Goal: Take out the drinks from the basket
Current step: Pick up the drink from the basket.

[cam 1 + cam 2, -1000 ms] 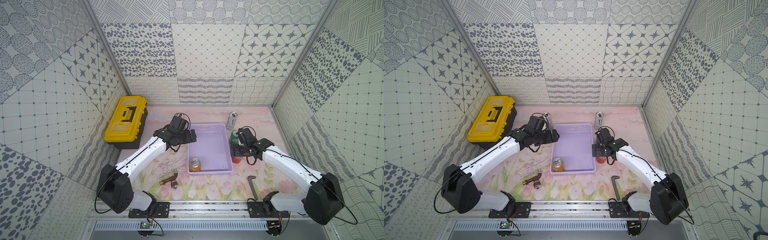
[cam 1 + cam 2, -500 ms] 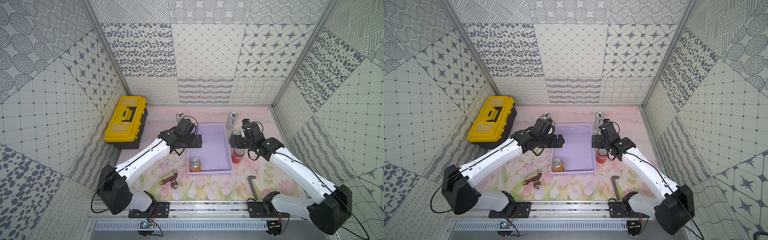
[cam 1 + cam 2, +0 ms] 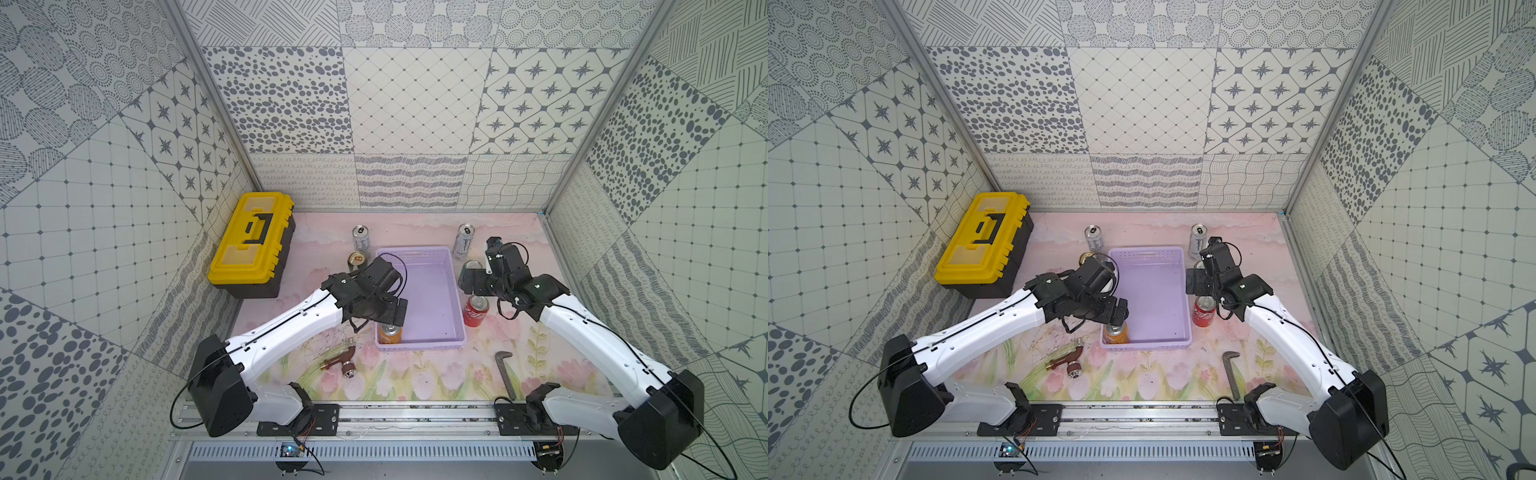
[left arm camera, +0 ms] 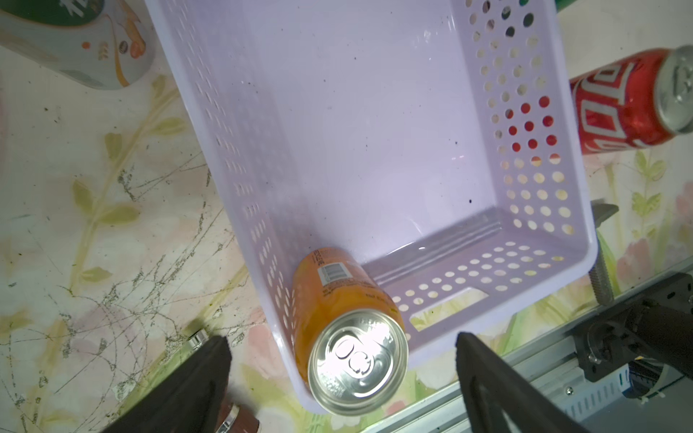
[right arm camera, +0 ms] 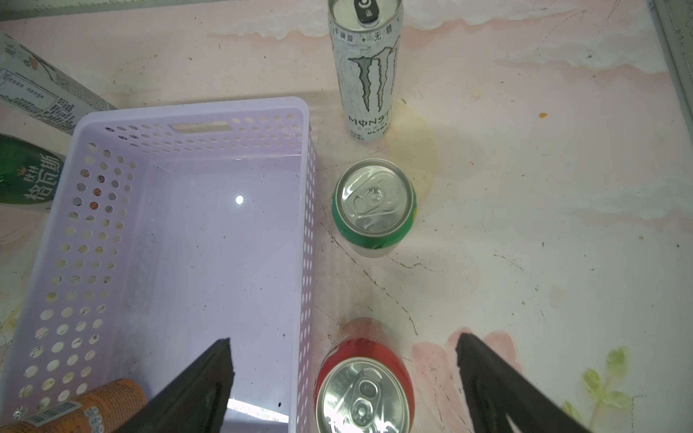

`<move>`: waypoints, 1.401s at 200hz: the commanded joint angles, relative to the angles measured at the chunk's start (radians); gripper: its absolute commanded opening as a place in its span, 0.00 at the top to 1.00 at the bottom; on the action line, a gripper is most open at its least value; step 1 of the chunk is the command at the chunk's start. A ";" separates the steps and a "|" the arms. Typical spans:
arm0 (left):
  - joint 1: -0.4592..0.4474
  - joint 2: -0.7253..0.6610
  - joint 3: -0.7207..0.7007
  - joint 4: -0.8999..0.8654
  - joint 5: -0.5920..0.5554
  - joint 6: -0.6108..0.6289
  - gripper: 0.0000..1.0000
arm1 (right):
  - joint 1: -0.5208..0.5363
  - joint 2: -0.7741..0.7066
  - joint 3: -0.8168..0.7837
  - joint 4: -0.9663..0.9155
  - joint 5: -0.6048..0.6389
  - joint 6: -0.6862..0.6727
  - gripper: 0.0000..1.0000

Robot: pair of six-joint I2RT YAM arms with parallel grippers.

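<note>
Only the orange can is left in the basket. It stands upright, long axis vertical, tucked into the near corner on my left arm's side, seemingly touching both walls. The left gripper hangs directly over it, its fingers spread wide and holding nothing. In the left wrist view the can's top sits between them. One finger, though, lines up over the surface outside the basket wall, so I judge a straight descent would straddle the wall as well as the can. How high the tips are above the rim I can't tell from these angles. The right gripper is likewise spread and empty, above the red can, which stands on the surface just outside the opposite wall. The left arm is plainly the nearer one for this grab.
</note>
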 commanded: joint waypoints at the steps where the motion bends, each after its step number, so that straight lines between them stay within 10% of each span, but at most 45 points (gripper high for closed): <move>1: -0.035 -0.006 -0.019 -0.083 0.038 -0.003 0.04 | -0.005 -0.022 -0.009 0.048 -0.010 -0.007 0.03; 201: -0.063 0.128 -0.034 -0.002 0.095 -0.022 0.26 | -0.018 -0.038 -0.032 0.071 -0.044 -0.002 0.03; 280: -0.067 0.126 -0.004 -0.001 0.069 -0.021 0.49 | -0.025 -0.037 -0.038 0.076 -0.047 0.000 0.03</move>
